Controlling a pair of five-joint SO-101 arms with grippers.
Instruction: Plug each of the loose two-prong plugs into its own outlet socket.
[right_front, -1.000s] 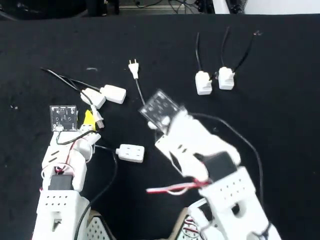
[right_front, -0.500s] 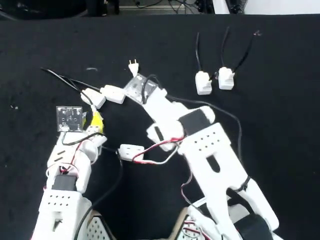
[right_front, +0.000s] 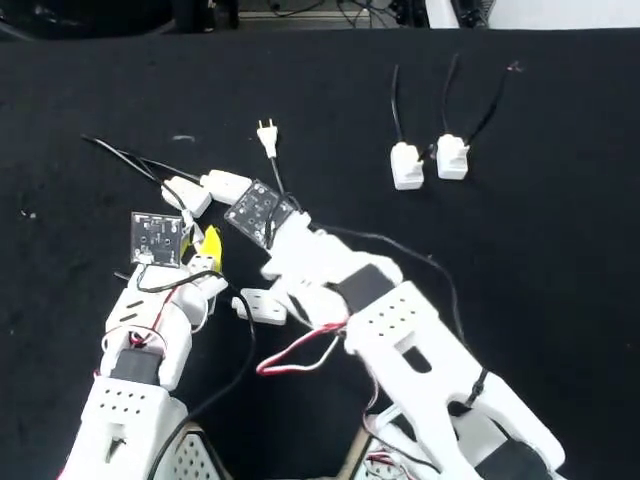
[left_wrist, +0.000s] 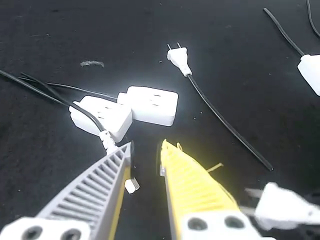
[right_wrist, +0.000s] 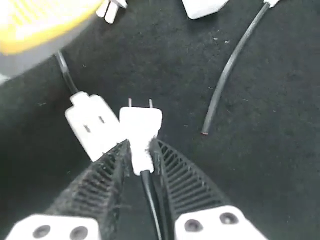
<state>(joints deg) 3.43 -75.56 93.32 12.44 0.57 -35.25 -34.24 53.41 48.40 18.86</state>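
**At table's centre-left: plug gripped right beside a socket**

Near the far edge of the black table (right_front: 560, 300), toward the right, two white corded blocks (right_front: 407, 166) sit well apart from everything else. The other items crowd centre-left, w/ both arms converging there.

R arm runs diagonally from the near edge to centre-left, wrist low. R gripper (right_wrist: 141, 145) has its fingers clamped on a two-prong plug (right_wrist: 141, 125), prongs pointing away, body just beside an outlet socket (right_wrist: 90, 127).

L arm rises from the near-left corner. L gripper (left_wrist: 146, 145) shows a narrow gap, nothing between the fingers, tips near a second socket (left_wrist: 102, 116) that touches a third socket (left_wrist: 150, 105). A loose plug (left_wrist: 178, 55) lies flat beyond them.
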